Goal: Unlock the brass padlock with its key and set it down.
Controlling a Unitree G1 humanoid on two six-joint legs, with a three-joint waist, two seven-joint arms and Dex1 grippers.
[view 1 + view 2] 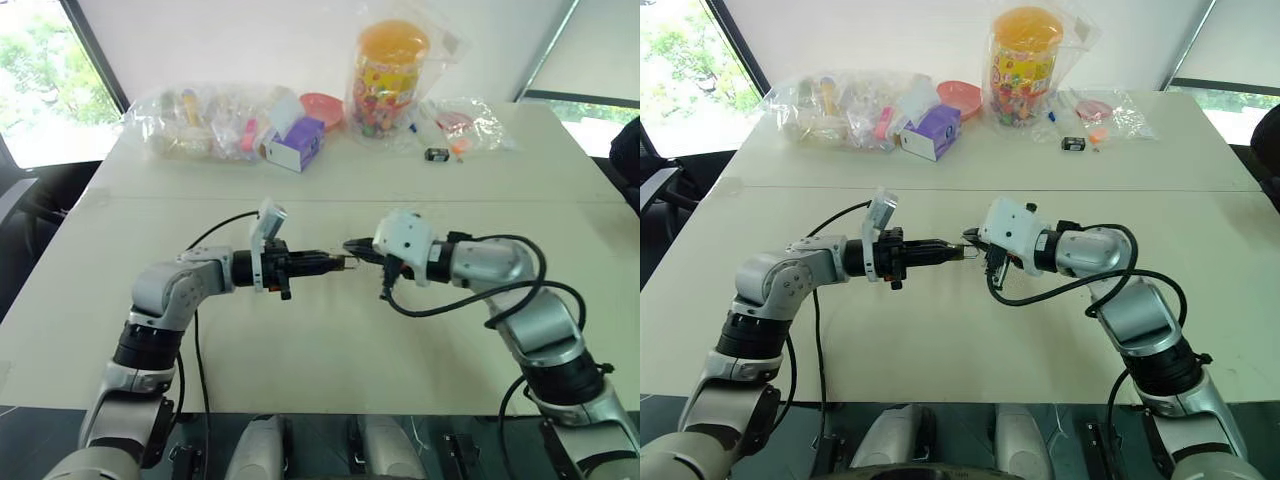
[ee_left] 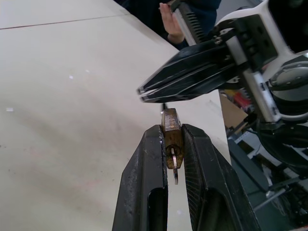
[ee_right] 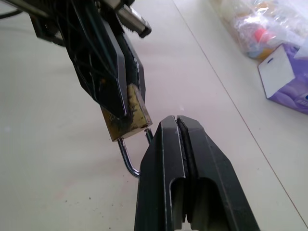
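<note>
padlock [image 2: 172,137]: tiny, rigid, slick brass; hold by flat body sides. left gripper [image 2: 173,144] clamped on body; right gripper [image 3: 179,127] closed empty beside shackle [image 3: 126,159].

No lettering, number or brand can be made out anywhere. The tall jar [image 1: 390,80] at the upper middle of the frame carries a busy coloured print, but no word on it is legible. The purple and white box [image 1: 296,143] left of it shows a white panel with nothing readable. The brass padlock [image 2: 171,136] at the centre of the left wrist view has a tarnished face with faint marks too small to tell.
</note>
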